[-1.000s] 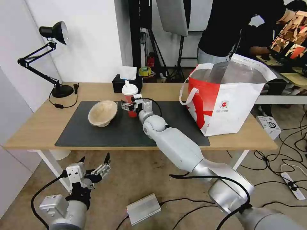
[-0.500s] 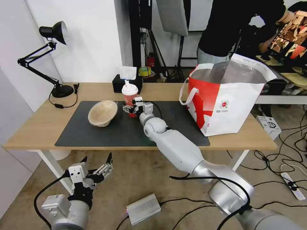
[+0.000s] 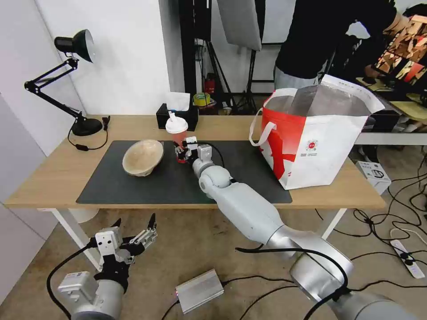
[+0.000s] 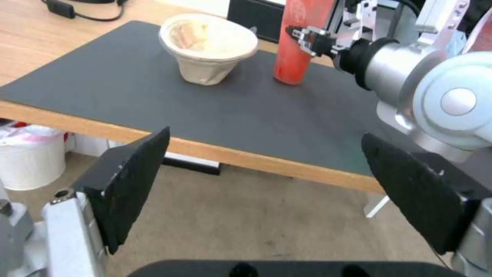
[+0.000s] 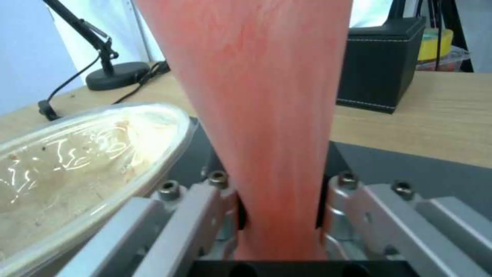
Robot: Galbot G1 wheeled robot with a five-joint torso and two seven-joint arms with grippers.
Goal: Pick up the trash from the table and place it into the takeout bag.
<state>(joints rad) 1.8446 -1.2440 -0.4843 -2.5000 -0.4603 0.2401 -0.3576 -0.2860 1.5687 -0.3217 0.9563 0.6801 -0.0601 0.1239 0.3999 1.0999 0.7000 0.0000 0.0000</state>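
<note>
Red and smooth, the drink cup [image 3: 178, 138] is standing upright on the dark grey mat [image 3: 133, 186] a bit left of centre in the head view, tapered toward the bottom, with a domed white lid on top. The right hand [image 3: 181, 150] is reaching in from the lower right and gripping it low down: in the right wrist view the metal fingers [image 5: 205, 200] are pressing against both sides of the cup's narrow base, so it's closed tight on the cup.

Just left of it, the beige paper bowl [image 3: 143, 157] is sitting level on the mat, its mouth facing up. It looks like rough pulpy fibre, and the inside has a shiny, crinkly lining that's catching the light in the right wrist view.

Behind the cup, at the back of the light-wood tabletop [image 3: 53, 173], a boxy black tissue box [image 3: 177, 116] with stitched edges is sticking a white tissue up. A black desk lamp [image 3: 66, 80] is sitting at the upper left.

Over on the right side of the frame the takeout bag [image 3: 311, 142] is standing open on the tabletop, boxy, white and red outside, silver foil inside, with white loop handles.

The left hand [image 3: 135, 233] is pointing forward at the lower left, below the tabletop edge, with its black padded fingers [image 4: 136, 181] spread wide and nothing between them.
</note>
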